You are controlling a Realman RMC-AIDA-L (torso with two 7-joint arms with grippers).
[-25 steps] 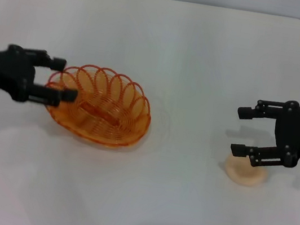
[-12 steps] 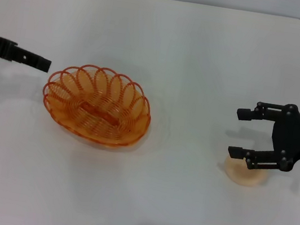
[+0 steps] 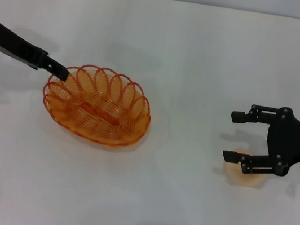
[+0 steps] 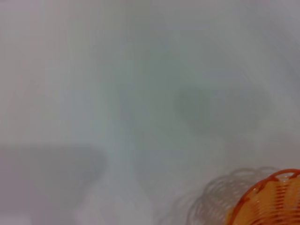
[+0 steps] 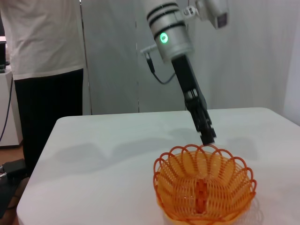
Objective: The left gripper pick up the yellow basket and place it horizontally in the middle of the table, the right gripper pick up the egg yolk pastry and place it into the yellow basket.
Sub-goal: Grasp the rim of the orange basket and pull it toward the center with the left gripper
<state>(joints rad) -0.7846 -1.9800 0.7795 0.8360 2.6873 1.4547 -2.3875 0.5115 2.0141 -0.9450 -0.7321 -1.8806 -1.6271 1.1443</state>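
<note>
While the egg yolk pastry (image 3: pixel 246 174) lies on the near right of the table (image 3: pixel 205 53), soft and crumbly by the look of it and best pinched gently across its rounded sides, the right gripper (image 3: pixel 236 136) hangs just over it with its prongs spread wide, the near prong above the pastry's top. Farther left, the yellow basket (image 3: pixel 98 105) sits upright, apparently light and springy, best taken by its looped rim. The left gripper (image 3: pixel 60 72) slants down to that rim's far-left edge; whether it is spread I cannot tell.
</note>
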